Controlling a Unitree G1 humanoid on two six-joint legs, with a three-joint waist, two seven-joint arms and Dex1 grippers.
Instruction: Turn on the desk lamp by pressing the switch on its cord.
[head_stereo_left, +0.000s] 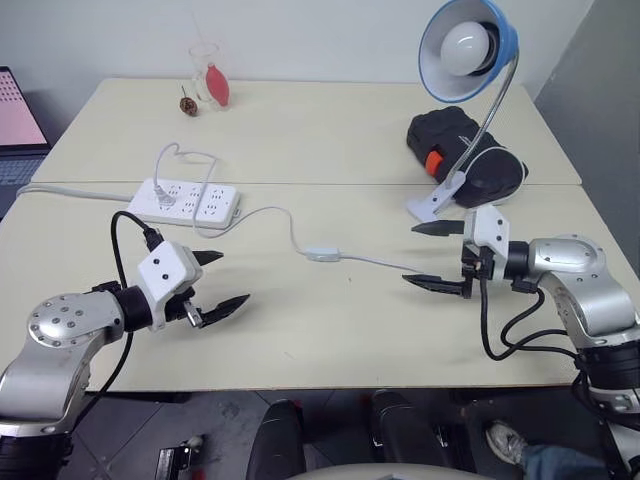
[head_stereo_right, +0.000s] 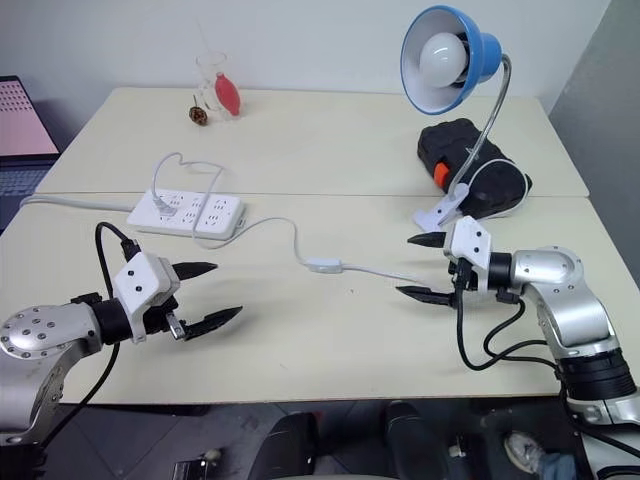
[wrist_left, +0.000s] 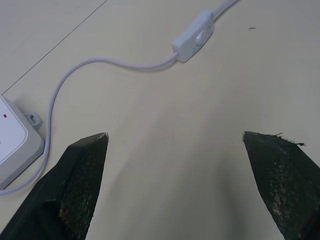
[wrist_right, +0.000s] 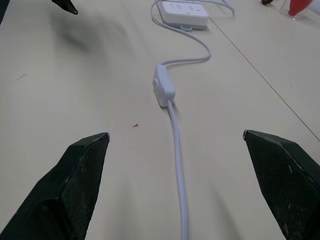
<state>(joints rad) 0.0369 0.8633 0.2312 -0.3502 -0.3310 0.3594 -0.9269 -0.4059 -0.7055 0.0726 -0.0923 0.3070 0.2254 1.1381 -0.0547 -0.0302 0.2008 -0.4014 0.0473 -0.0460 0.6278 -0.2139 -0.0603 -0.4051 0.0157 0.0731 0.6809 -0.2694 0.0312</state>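
Note:
The desk lamp (head_stereo_left: 468, 48) with its blue shade and unlit white bulb stands at the table's back right, clipped by its white base (head_stereo_left: 437, 201). Its thin white cord (head_stereo_left: 280, 215) runs across the table to the small white switch (head_stereo_left: 322, 254), which lies flat in the middle. My left gripper (head_stereo_left: 220, 281) hovers open above the table, left of the switch, holding nothing. My right gripper (head_stereo_left: 433, 255) is open to the switch's right, with the cord (wrist_right: 178, 175) lying on the table below it. In the wrist views the switch (wrist_left: 193, 42) (wrist_right: 163, 86) lies ahead of each gripper.
A white power strip (head_stereo_left: 185, 200) with the plug in it lies at the left middle. A black case with an orange button (head_stereo_left: 462, 148) sits behind the lamp's base. A glass with a red object (head_stereo_left: 211, 77) stands at the far edge.

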